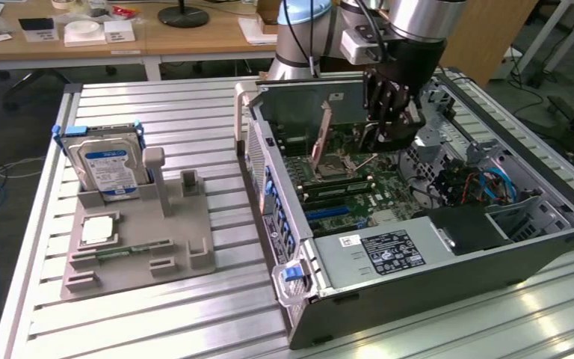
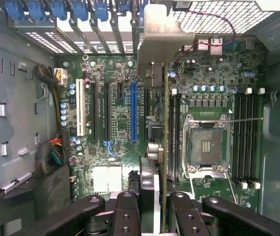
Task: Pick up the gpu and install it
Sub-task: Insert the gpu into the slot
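closest to us, the gripper (image 2: 152,216) has its claw drawn partway in, its fingers (image 2: 126,211) clamped on either side of the gpu (image 2: 167,44). we see the card edge-on, running away from the fingers to its grey metal end near the case's rear wall. beneath it lies the motherboard (image 2: 115,147), with the card's edge lined up between the long blue slot (image 2: 133,110) and the cpu socket (image 2: 207,145); we cannot tell whether it touches the board. in the exterior view the gripper (image 1: 387,131) hangs inside the open computer case (image 1: 447,277). well apart, toward the exterior view's left, a hard drive (image 1: 107,168) stands upright in a grey holder (image 1: 182,224) on the table (image 1: 167,112).
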### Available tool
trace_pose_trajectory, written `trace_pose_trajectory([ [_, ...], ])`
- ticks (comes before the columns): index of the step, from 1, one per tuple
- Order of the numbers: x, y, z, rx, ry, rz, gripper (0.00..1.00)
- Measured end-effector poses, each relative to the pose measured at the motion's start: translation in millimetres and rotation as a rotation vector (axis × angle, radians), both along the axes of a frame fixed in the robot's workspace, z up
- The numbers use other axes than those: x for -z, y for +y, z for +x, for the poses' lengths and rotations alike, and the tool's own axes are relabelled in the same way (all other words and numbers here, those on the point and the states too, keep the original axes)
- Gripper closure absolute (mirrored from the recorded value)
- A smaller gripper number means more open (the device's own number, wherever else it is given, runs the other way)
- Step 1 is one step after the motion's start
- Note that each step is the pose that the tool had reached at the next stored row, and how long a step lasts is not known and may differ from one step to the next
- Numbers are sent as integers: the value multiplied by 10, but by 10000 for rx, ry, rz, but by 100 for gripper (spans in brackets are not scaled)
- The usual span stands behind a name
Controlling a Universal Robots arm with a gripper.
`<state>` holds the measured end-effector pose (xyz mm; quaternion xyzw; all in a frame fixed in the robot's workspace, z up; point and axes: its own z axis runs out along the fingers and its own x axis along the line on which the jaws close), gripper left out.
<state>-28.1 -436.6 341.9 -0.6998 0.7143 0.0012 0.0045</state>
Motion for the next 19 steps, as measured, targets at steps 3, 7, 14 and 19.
trace_pose_trajectory([
  [3, 23, -1, -1, -3, 0, -1, 72],
  [7, 85, -1, -50, -2, 0, -1, 72],
  [14, 189, -22, -57, -2, -1, 5, 72],
  [19, 193, -22, -56, -2, -1, 7, 72],
])
